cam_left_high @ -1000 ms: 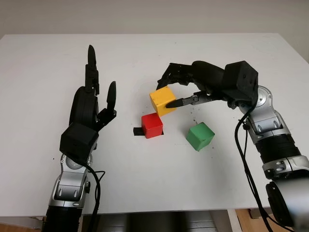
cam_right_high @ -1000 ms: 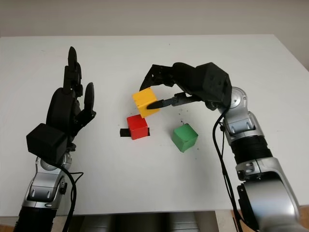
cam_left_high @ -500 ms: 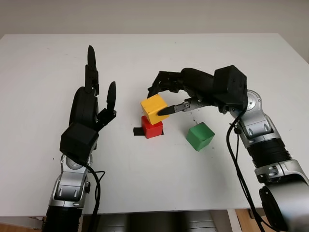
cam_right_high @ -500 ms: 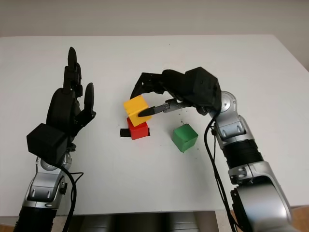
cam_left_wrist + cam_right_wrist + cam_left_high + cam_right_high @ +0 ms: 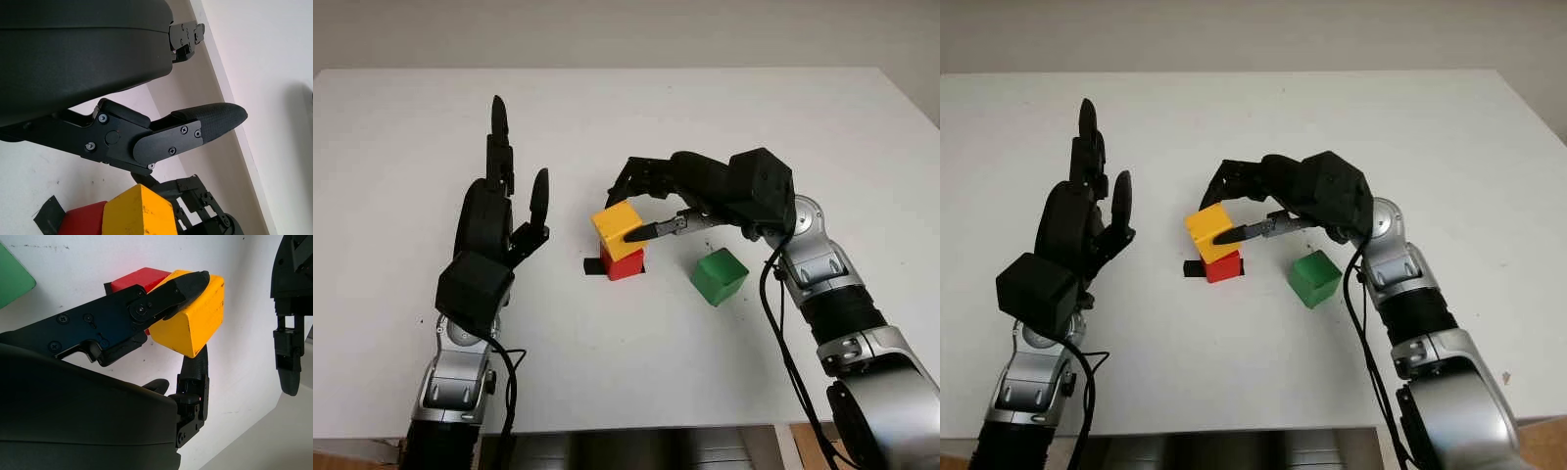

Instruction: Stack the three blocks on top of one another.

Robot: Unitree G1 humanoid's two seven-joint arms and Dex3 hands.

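While the right robot hand [image 5: 636,211] grips the yellow block [image 5: 618,229] just over the red block [image 5: 625,264], slightly tilted, the green block [image 5: 719,275] sits apart on the white desk [image 5: 705,108]. Left robot hand [image 5: 499,211] is raised upright, open, holding nothing.

A white table [image 5: 724,392] fills most of the scene, its top matte, evenly lit and marked by a few small dark specks. Behind its far edge stands a plain pale grey-beige wall [image 5: 626,34]. Below the near edge, a strip of brownish floor [image 5: 822,446] shows at the lower right corner.
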